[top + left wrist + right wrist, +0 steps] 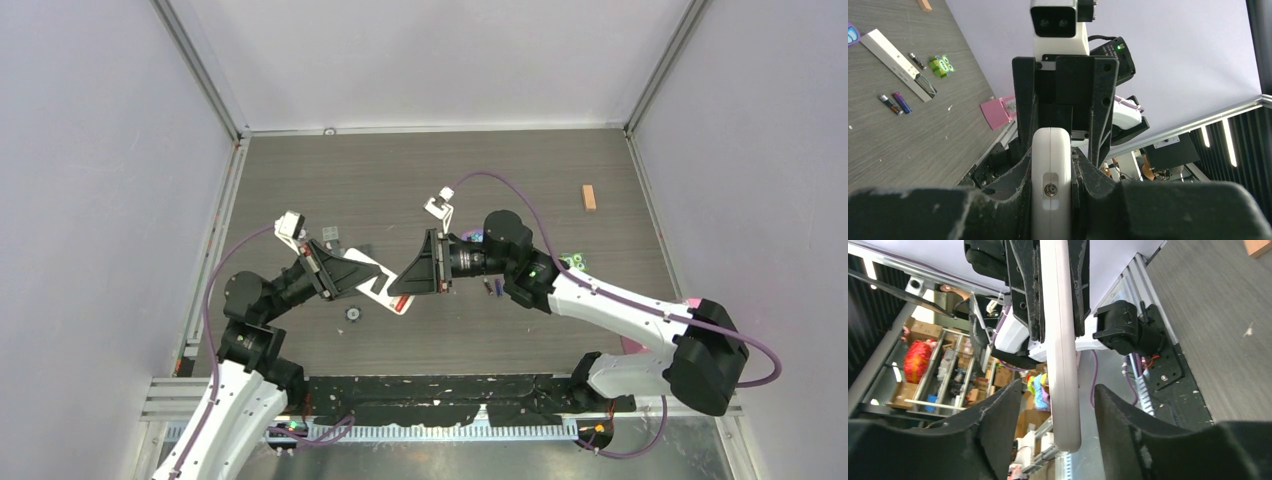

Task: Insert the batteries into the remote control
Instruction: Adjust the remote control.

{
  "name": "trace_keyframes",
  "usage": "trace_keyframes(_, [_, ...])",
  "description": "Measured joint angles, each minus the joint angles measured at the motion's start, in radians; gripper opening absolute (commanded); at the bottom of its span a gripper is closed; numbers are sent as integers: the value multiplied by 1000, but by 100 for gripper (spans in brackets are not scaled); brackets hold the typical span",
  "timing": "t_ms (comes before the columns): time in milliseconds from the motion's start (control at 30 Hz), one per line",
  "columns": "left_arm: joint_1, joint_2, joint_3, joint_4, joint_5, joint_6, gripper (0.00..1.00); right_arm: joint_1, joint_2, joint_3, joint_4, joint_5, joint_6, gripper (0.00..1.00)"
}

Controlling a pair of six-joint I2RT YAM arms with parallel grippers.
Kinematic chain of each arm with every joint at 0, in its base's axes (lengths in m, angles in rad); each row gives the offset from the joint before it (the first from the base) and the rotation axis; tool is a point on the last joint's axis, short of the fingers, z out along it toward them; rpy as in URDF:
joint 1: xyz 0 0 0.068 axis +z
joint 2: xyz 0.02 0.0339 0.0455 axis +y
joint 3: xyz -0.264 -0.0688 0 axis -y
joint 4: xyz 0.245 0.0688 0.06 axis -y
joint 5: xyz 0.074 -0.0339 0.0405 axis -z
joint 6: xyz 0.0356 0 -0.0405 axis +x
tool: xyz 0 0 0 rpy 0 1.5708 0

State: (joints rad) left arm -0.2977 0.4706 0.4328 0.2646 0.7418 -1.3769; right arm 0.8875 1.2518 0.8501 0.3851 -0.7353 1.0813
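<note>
Left pincer pinching the wide white remote in the air; right pincer spread around its other end.
My right fingers stand clear of that remote on both sides. It is the remote control I am to load; flat on the counter lies a long, narrow white bar with a glossy black end section. A blue-purple battery and a reddish-tipped battery lie side by side near that black end, apart from it — a third, dark battery lies just beside the bar's other long edge.
</note>
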Motion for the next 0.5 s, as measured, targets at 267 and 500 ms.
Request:
trace_keyframes(267, [0,3,-3,-12,-23,24,0,-45,-137,8,-188,101,-114,86])
trace_keyframes(500, [0,-45,-18,-45,-76,68,0,-119,-270,26,-544,362,-300,50])
